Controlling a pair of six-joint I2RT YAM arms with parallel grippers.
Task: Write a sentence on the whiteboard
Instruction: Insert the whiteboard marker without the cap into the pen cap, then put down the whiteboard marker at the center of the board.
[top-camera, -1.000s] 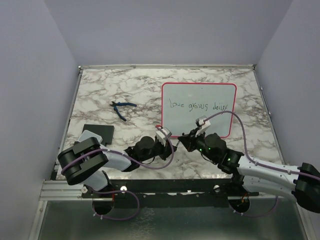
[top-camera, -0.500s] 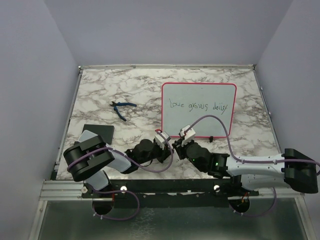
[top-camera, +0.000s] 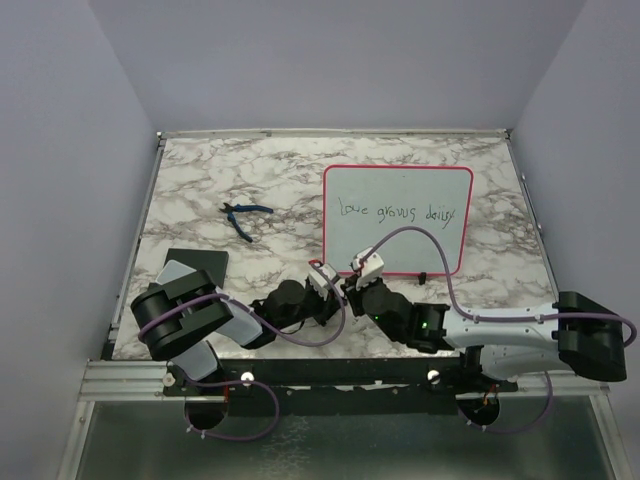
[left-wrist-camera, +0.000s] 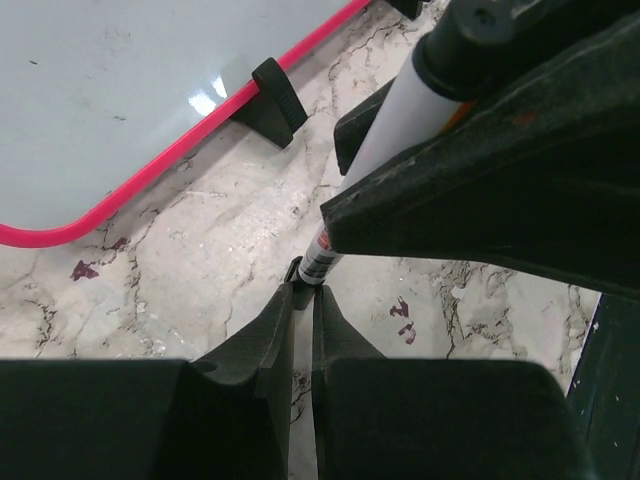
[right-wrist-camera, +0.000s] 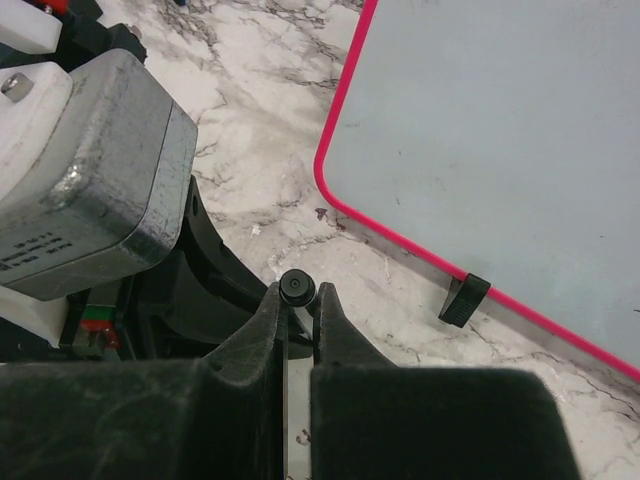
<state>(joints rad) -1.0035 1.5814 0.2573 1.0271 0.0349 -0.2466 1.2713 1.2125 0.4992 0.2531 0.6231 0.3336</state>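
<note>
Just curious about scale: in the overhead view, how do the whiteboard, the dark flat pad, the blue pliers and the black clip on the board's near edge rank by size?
Largest to smallest:
1. The whiteboard, by far.
2. The dark pad, though it is partly covered.
3. The blue pliers.
4. The black clip, smallest.

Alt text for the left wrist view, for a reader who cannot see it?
A white marker, tilted and held in the right gripper, meets the shut tips of the left gripper above the marble table. The whiteboard, pink-framed with a black clip, lies at upper left.
</note>
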